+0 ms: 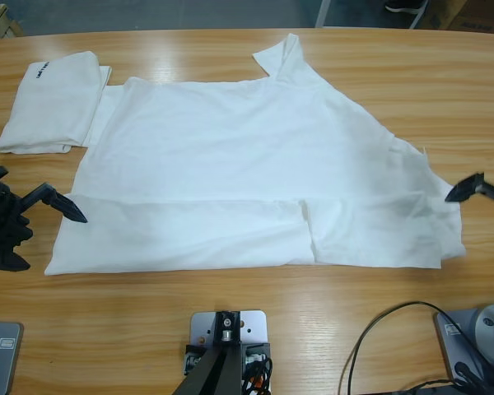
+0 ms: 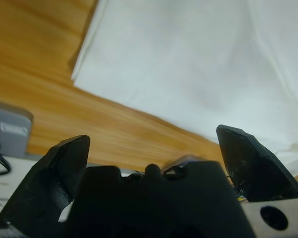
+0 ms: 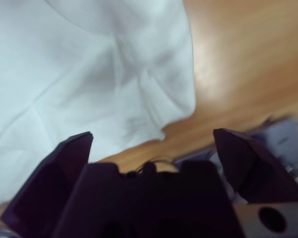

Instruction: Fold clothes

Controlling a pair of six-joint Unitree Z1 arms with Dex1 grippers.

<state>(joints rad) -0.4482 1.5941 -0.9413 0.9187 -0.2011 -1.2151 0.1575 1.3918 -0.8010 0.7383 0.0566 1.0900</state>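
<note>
The big white T-shirt (image 1: 255, 173) lies spread across the wooden table (image 1: 230, 325), its near hem doubled up into a first fold. A folded shirt (image 1: 53, 103) waits far-left. Left gripper (image 1: 53, 202) and right gripper (image 1: 477, 188) flank it, jaws apart, empty, seemingly poised for the side folds.

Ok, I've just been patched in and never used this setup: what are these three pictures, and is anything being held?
The overhead picture looks down on a wooden table. A white T-shirt lies spread out, its bottom edge folded up; a second, folded T-shirt sits beside it. The other two pictures come from cameras on each arm's wrist. The left end effector and right end effector are open at the spread shirt's opposite sides. Neither holds anything.
</note>
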